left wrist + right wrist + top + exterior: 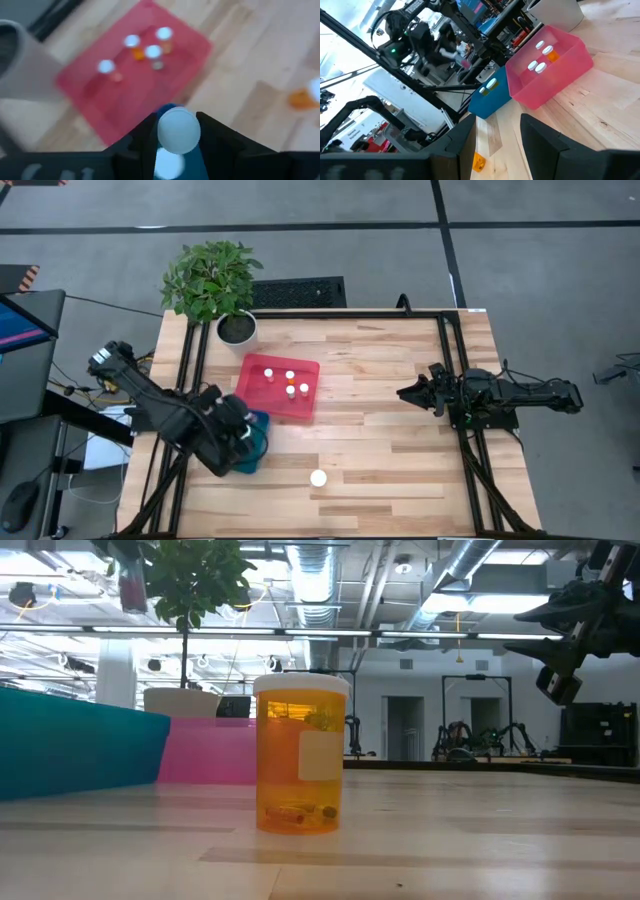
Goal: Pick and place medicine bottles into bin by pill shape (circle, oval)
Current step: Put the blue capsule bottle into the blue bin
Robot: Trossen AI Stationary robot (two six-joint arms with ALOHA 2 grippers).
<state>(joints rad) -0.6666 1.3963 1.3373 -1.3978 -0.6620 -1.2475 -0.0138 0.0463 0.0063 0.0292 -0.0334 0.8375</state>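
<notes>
Orange bottle (300, 753) stands alone on worktop (380, 440), near front edge. Left gripper (176, 135) clamped on white-capped bottle (178, 130) above blue bin (256, 442); placing step, release likely next. Red bin (262, 402) holds four. Right gripper (496, 135) parked, fingers apart.
</notes>
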